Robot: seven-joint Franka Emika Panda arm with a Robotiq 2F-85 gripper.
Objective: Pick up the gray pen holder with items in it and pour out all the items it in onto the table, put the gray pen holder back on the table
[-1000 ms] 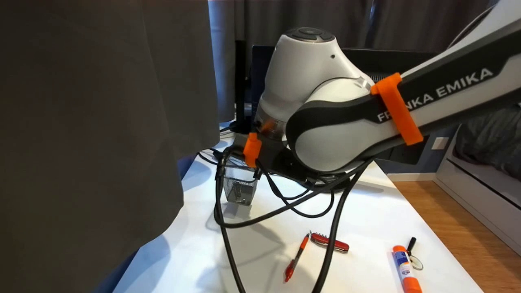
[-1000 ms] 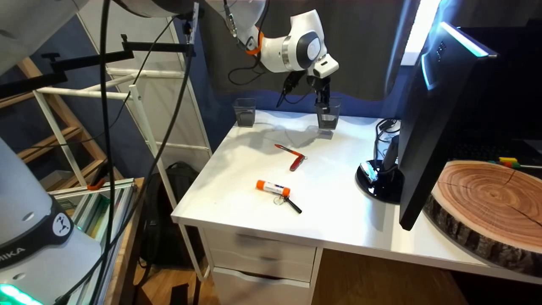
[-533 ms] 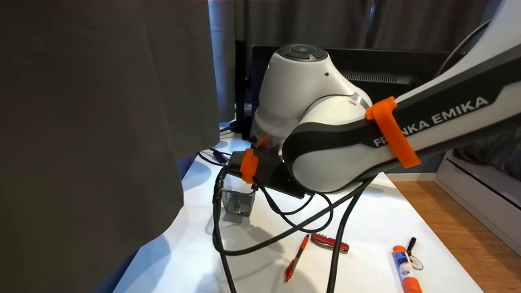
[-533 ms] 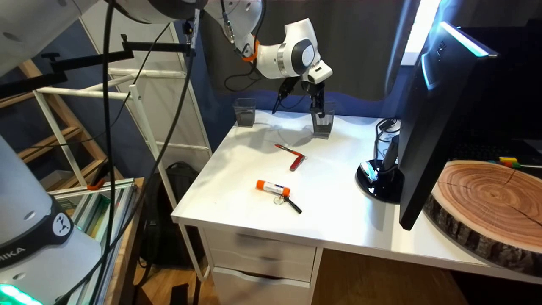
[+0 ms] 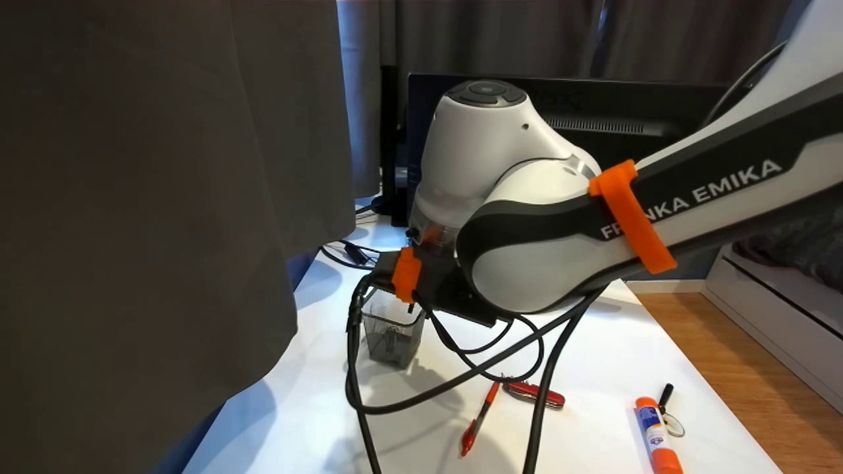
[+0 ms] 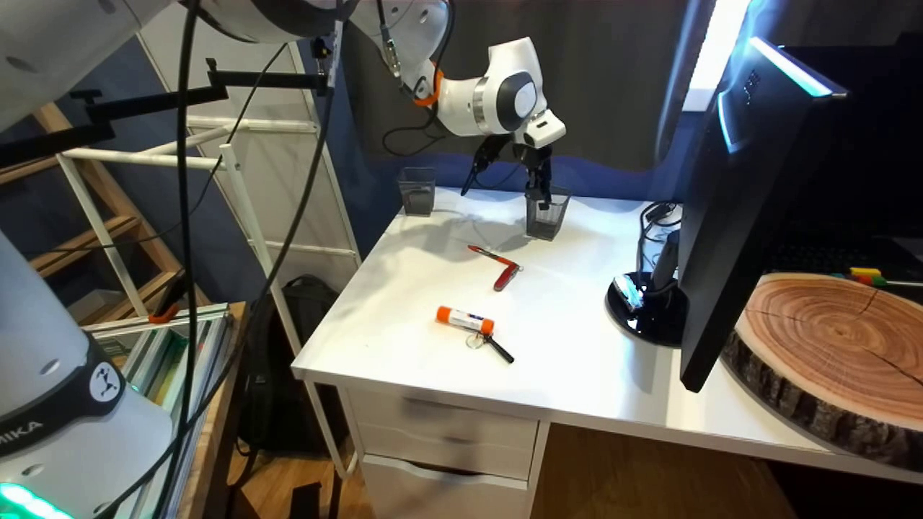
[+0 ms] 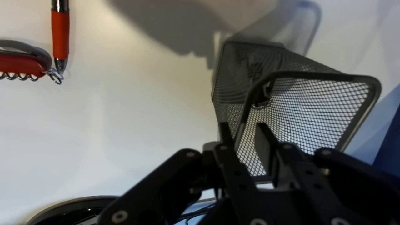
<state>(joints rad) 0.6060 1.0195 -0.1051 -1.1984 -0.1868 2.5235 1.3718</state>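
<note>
Pen holder [image 7: 300,112] is set directly beneath the gripper [image 7: 243,128] and appears to be stood upright on the table [image 6: 562,310], with one wall taken between the parted jaws. One finger [image 7: 224,132] is placed outside that wall, just beside the rim; the other finger [image 7: 264,143] is placed inside, apart from the mesh. Nothing is clamped.

Release is judged to be the step in hand, with only a clean retreat left to be made. A hooked rim is the chief risk: if the gripper is drawn sideways rather than straight up, or if the jaws are brought together early, the rim could be caught by the inner finger and the holder tipped, lifted or dragged.

A dark shape [image 7: 262,97] can be seen low inside the holder, beyond the fingers; whether it is an item cannot be told. If it is, the pouring is left incomplete.

Off to one side of the gripper, the pen [image 7: 60,34] is laid with its tip just beside the knife [image 7: 20,65]; farther out, the glue stick [image 6: 465,320] is found. Slack cable [image 5: 536,440] is looped near the gripper, and by a low sweep of it the holder could be toppled or the pen and knife scattered.
</note>
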